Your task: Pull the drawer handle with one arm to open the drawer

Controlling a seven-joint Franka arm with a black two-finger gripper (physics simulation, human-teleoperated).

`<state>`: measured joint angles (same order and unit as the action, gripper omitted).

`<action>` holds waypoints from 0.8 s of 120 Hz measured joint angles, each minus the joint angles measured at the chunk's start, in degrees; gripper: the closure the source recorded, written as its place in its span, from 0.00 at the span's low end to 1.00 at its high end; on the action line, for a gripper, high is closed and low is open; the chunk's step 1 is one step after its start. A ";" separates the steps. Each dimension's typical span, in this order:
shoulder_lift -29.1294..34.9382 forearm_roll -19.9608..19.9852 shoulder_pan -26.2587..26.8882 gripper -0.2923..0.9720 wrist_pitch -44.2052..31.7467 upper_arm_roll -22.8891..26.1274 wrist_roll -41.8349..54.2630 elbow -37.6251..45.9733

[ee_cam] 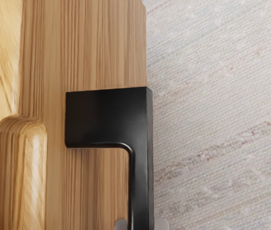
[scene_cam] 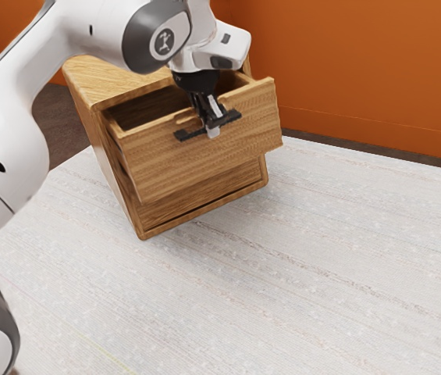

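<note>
A wooden cabinet (scene_cam: 95, 86) stands tilted at the back of the table. Its upper drawer (scene_cam: 181, 152) is slid partway out, with a dark gap behind the drawer front. A black bar handle (scene_cam: 232, 117) runs across that front. My gripper (scene_cam: 211, 123) comes down from above and is shut on the middle of the handle, one finger on each side of the bar. In the wrist view the black handle (ee_cam: 106, 120) stands off the drawer's wooden front (ee_cam: 77, 48), with grey fingertips (ee_cam: 121, 223) flanking the bar.
The lower drawer (scene_cam: 204, 195) sits flush in the cabinet. A pale grey table (scene_cam: 298, 273) spreads out in front of the cabinet and toward the exterior view's right. An orange wall (scene_cam: 360, 62) rises behind it.
</note>
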<state>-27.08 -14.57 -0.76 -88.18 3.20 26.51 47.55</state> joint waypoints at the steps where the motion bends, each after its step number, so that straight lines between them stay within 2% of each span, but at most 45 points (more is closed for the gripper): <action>1: 0.07 0.05 0.07 0.85 0.00 0.01 -0.03 0.13; 40: 1.74 0.88 3.49 0.87 -0.02 -0.07 -1.29 3.55; 51: 2.41 -0.21 4.97 0.89 -0.10 -0.26 -1.86 4.51; 69: 3.74 -2.63 6.93 0.85 0.08 0.13 -2.89 6.10; 96: 4.39 -3.88 9.16 0.87 0.23 -0.17 -4.55 7.87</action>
<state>-22.68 -18.45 8.40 -87.95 3.03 21.96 55.41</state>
